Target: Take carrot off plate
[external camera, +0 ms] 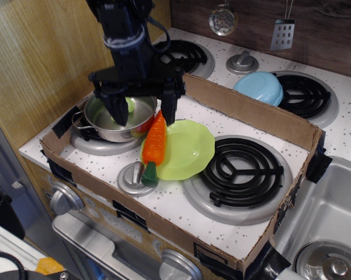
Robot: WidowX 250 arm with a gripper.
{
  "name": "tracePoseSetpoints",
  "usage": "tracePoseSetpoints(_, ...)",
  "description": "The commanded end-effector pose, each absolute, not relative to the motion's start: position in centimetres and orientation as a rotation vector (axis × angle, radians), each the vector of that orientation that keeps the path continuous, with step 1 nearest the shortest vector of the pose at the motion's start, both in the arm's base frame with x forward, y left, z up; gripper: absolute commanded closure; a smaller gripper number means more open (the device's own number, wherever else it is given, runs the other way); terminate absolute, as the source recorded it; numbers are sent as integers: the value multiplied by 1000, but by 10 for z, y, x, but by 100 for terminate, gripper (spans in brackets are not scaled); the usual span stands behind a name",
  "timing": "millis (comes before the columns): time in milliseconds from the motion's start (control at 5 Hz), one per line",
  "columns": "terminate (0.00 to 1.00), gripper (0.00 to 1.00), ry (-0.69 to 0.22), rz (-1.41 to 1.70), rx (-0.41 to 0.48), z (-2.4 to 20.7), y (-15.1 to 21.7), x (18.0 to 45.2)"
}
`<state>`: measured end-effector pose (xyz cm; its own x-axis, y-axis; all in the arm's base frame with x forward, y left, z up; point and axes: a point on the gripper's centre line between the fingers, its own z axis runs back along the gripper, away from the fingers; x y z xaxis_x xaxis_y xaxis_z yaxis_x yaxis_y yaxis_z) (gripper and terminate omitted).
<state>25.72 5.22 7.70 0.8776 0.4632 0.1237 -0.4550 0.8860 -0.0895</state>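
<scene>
The orange carrot (154,142) lies along the left rim of the lime-green plate (188,150), its dark green stem end (150,174) hanging off the plate's front edge beside a stove knob. My gripper (143,112) is open, its two dark fingers spread wide. It hovers just above and behind the carrot's thin tip, over the near edge of the steel pot (108,121). The left finger (118,109) hangs over the pot; the right finger (169,107) is just behind the plate's back rim.
The pot holds a light green broccoli (130,105), mostly hidden by my gripper. A cardboard wall (245,111) frames the stove area. A coil burner (240,170) sits right of the plate, a knob (134,178) in front. A light blue bowl (258,87) rests behind the cardboard.
</scene>
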Motion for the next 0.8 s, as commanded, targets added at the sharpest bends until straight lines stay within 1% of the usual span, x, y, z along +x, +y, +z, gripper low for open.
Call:
tracePoseSetpoints(0, 0, 0, -229, 527, -1, 73, 41, 262)
tracePoseSetpoints(200, 0, 0, -278, 536, 24, 60, 38, 265)
tracePoseSetpoints(600, 0, 0, -290, 554, 23, 45, 44, 266)
